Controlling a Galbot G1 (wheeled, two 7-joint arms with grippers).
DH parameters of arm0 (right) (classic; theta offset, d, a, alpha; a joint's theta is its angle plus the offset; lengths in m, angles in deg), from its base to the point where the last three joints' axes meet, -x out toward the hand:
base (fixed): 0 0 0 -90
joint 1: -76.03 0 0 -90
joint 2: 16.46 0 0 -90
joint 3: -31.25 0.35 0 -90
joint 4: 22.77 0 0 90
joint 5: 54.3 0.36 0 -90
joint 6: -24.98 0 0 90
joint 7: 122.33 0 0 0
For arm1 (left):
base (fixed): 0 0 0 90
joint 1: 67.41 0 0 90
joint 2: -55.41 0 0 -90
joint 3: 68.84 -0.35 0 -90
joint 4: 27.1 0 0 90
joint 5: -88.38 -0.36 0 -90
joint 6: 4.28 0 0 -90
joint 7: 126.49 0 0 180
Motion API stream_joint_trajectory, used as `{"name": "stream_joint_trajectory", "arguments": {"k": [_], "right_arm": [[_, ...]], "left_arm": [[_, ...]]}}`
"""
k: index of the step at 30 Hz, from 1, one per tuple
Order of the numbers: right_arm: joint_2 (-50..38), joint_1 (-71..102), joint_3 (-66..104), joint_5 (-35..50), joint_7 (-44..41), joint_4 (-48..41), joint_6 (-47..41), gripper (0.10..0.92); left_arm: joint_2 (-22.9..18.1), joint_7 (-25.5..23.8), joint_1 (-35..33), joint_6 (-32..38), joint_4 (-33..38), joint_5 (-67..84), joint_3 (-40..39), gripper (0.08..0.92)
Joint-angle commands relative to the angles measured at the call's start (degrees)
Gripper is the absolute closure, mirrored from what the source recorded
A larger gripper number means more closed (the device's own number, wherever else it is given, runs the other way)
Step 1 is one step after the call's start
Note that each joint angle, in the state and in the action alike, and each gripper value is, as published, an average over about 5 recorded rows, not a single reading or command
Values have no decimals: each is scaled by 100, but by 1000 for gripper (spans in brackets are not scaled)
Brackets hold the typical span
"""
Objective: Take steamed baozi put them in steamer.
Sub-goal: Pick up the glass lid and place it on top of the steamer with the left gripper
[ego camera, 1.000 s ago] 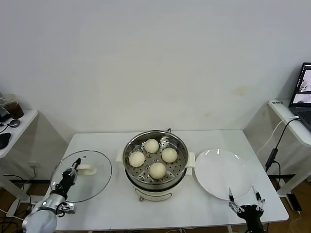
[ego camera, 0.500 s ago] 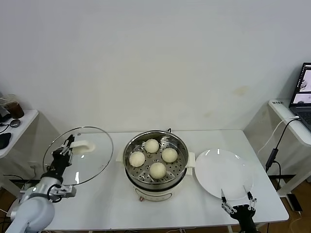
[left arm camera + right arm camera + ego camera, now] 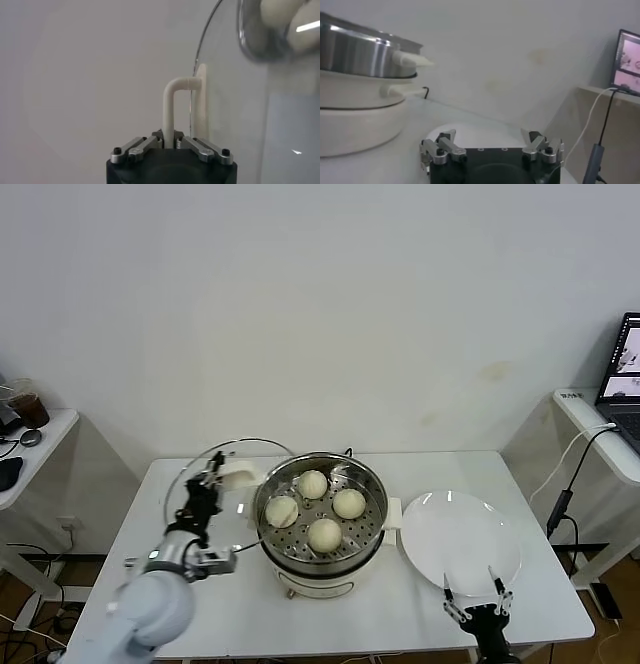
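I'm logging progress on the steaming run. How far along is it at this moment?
Done: all four baozi sit on the tray inside the steamer, and the plate holds nothing. In hand: the left end effector, shut on the lid handle, holds the lid tilted at the steamer's left rim. Left: covering the steamer. The right end effector is open near the plate.

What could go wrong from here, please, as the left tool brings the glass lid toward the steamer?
The left tool pinches only the lid's thin white handle, so the tilted glass lid could swing or slip out. Its edge is already close to the steamer rim and might knock it. Coming down tilted, it could press on the nearest baozi.
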Motion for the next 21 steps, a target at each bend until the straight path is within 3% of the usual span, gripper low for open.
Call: {"name": "stream_joint_trajectory", "arguments": {"k": [1,11,21], "right_arm": [[203,-202,-150,-504,158,-360,75,203],[189,-124,-135,-543,192,-385,166,203],[186,-84,-141,-549,206,-410,231,203]], "left_arm": [[-941,-921,1159,-745,-111,-1395,-1575,820],[-1879,-1128,1072,-638,-663,-2659,-1896,820],[-2165,-1131,1045,-601,-1015,-2820,-1848,820]]}}
